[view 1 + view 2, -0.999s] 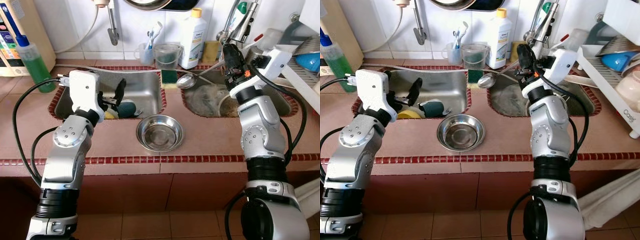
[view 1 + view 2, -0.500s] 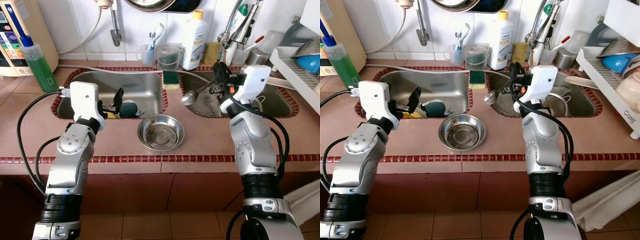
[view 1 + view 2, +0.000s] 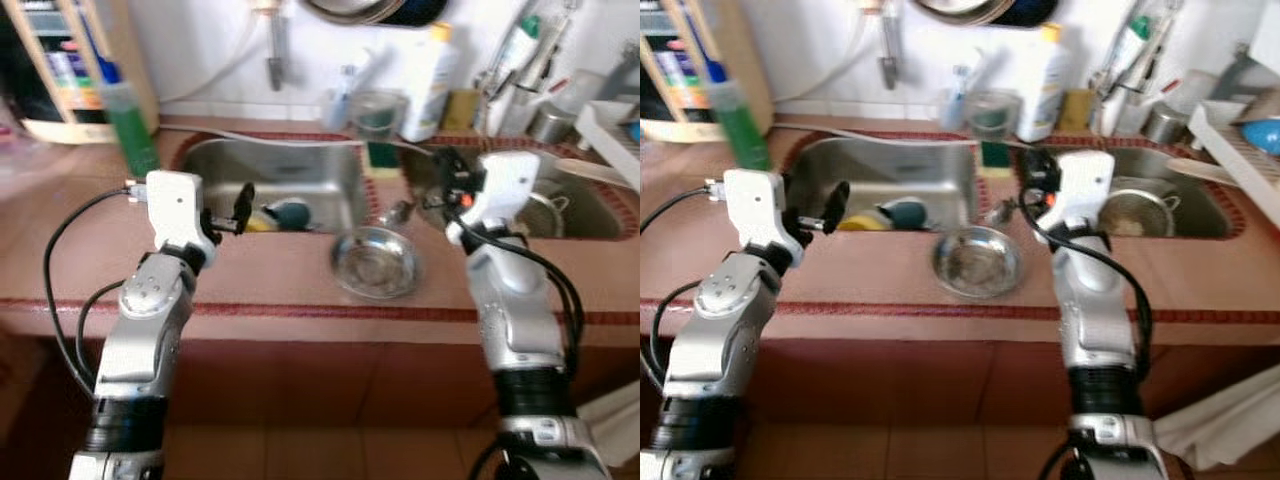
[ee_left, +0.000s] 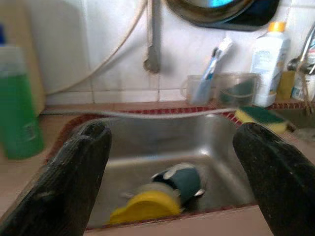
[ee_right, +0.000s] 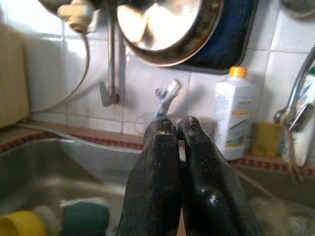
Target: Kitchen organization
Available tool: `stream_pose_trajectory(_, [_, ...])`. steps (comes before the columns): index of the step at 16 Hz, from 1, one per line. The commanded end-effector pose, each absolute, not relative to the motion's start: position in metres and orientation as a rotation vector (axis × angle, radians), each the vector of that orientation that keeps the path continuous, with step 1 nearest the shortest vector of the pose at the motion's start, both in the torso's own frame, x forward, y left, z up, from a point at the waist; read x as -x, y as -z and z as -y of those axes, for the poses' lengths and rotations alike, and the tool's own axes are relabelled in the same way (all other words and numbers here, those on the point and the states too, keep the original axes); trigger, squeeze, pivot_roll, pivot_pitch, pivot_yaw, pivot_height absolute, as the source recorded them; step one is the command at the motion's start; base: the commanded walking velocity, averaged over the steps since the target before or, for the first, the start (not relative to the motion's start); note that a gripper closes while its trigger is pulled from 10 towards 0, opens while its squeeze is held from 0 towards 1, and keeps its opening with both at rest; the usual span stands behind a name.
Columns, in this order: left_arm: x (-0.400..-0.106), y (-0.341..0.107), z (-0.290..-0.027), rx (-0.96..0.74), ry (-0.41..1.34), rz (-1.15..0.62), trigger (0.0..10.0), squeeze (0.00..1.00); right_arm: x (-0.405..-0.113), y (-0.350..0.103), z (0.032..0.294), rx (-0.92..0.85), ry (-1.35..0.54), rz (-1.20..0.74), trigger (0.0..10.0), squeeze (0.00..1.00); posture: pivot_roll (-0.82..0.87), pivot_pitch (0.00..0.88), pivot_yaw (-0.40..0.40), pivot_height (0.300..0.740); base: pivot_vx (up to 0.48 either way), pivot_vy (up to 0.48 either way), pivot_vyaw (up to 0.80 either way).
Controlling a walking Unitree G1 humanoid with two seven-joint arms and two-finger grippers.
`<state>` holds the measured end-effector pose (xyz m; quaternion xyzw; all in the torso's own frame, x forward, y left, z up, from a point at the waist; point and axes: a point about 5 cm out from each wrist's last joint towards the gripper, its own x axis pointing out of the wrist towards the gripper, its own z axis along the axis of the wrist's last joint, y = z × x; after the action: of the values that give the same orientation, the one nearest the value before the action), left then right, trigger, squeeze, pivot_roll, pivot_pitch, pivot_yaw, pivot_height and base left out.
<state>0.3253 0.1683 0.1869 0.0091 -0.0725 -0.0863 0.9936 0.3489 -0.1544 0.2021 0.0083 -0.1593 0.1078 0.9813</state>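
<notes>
Tiled counter [image 3: 270, 280] with two sinks. Eye views: ladle [image 3: 400, 212] pinched in right gripper [image 3: 446, 196], scoop just above bowl's [image 3: 375, 262] far rim, handle running rightward. Left wrist view: left gripper [image 4: 167, 182] spread wide over left sink [image 4: 147, 142]. Right wrist view: fingers pressed together.

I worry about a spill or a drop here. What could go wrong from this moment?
1. The right gripper holds a ladle by its thin handle near the steel bowl; it could slip or knock the bowl.
2. That bowl sits near the counter edge and might be pushed off.
3. The head views are blurred, so aim may suffer.
</notes>
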Motion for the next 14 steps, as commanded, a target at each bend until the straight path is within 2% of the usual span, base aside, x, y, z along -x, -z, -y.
stream_pose_trajectory(1, [-0.3248,-0.1920,-0.1667,-0.021,0.185,0.162,10.0,0.00,-0.3478,-0.2133,0.1472,0.003,-0.238,0.361,10.0,0.00,-0.11,0.024,-0.015,0.740,0.000,0.480,0.00])
stream_pose_trajectory(3, [-0.3248,-0.1915,-0.1655,-0.025,0.189,0.161,10.0,0.00,-0.3479,-0.2142,0.1465,0.007,-0.238,0.363,10.0,0.00,-0.11,0.016,-0.015,0.740,0.000,0.437,0.00])
stream_pose_trajectory(14, [-0.3205,-0.1975,-0.1591,-0.054,0.211,0.206,10.0,0.00,-0.3474,-0.2198,0.1540,0.042,-0.222,0.381,10.0,0.00,-0.11,0.006,-0.006,0.740,0.000,0.000,0.00])
